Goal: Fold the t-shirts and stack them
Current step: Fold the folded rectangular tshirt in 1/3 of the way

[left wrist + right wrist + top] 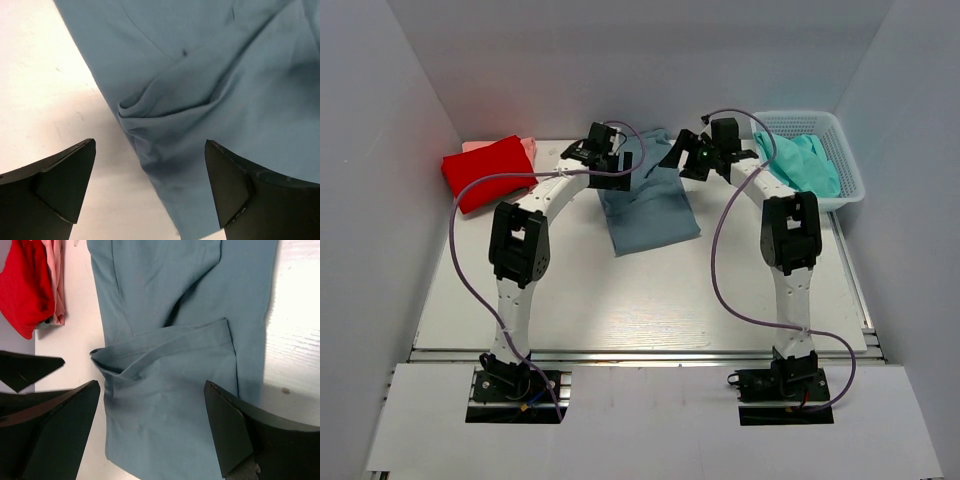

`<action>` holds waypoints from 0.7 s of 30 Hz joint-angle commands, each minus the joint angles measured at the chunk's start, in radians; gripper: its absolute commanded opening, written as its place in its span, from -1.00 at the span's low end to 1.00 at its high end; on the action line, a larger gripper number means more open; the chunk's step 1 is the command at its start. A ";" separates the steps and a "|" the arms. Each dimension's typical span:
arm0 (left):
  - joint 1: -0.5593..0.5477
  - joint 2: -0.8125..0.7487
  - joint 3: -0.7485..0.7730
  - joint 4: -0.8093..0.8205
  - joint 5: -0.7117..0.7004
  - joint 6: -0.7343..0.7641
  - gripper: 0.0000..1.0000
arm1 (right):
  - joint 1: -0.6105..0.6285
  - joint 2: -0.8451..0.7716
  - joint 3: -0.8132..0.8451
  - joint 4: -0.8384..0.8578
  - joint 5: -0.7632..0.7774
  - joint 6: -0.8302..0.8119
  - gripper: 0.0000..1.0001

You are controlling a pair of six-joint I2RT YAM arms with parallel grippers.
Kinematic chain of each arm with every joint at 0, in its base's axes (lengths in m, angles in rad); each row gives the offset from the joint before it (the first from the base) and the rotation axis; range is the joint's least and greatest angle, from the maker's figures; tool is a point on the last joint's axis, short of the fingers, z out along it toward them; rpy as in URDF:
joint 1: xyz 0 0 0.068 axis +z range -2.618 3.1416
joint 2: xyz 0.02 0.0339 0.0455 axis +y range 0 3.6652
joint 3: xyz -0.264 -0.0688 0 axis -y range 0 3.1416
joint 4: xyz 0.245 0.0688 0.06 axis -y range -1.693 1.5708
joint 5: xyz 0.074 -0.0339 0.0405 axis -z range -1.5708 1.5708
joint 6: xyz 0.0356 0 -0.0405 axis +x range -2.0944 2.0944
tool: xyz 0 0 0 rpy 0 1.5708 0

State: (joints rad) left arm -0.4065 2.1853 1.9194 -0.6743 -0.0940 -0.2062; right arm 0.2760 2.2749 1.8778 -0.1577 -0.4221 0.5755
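Observation:
A dusty blue-grey t-shirt (650, 205) lies folded into a long strip at the middle back of the table. My left gripper (618, 160) hangs over its far left part, and my right gripper (682, 158) over its far right part. In the left wrist view the left gripper (150, 145) is open above the shirt's edge (200, 100), holding nothing. The right gripper (151, 385) is open too, over a folded sleeve (170, 350). A folded red t-shirt (488, 170) rests on a pink one (525, 148) at the back left. A teal t-shirt (805, 165) lies crumpled in the basket.
The white mesh basket (847, 170) stands at the back right corner. White walls close in the table on the left, back and right. Purple cables loop beside both arms. The red and pink stack (22, 290) shows at the left of the right wrist view.

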 commanded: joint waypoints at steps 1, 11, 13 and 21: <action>0.020 -0.034 0.067 -0.013 -0.018 0.004 1.00 | -0.001 -0.101 0.002 0.032 -0.003 -0.031 0.81; -0.012 -0.134 -0.167 0.047 0.218 0.004 1.00 | -0.004 -0.382 -0.448 0.113 -0.009 -0.114 0.81; -0.012 -0.156 -0.257 0.100 0.295 0.004 1.00 | -0.004 -0.420 -0.546 0.113 -0.004 -0.132 0.81; -0.031 -0.315 -0.557 0.150 0.290 -0.087 1.00 | -0.017 -0.445 -0.661 0.021 0.020 -0.180 0.81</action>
State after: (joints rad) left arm -0.4290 2.0075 1.4269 -0.5579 0.1741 -0.2527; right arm 0.2703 1.8324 1.2251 -0.1070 -0.4175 0.4358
